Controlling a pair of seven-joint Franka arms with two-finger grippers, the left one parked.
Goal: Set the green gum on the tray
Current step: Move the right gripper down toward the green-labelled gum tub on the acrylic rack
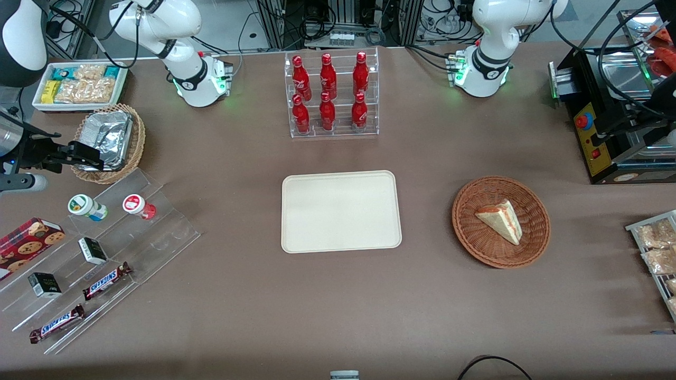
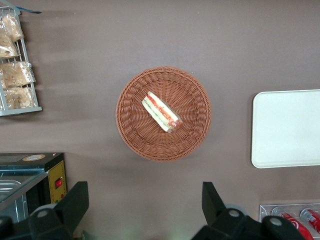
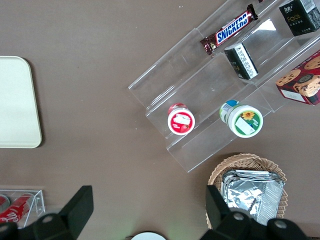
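The green gum (image 1: 86,206) is a small white bottle with a green-rimmed lid. It stands on the top step of a clear acrylic rack (image 1: 158,232), beside a red-lidded bottle (image 1: 138,205). It also shows in the right wrist view (image 3: 244,120). The cream tray (image 1: 340,211) lies flat at the table's middle, empty, and shows in the right wrist view (image 3: 15,102). My gripper (image 1: 84,154) hangs open and empty in the air over the foil basket's edge, farther from the front camera than the gum. Its fingers (image 3: 80,202) stand wide apart.
The rack also holds two Snickers bars (image 1: 105,281) and small black boxes (image 1: 92,250); a cookie box (image 1: 29,240) stands on its top step. A wicker basket with foil (image 1: 111,140) sits under the gripper. A cola bottle rack (image 1: 332,95) and a sandwich basket (image 1: 500,221) flank the tray.
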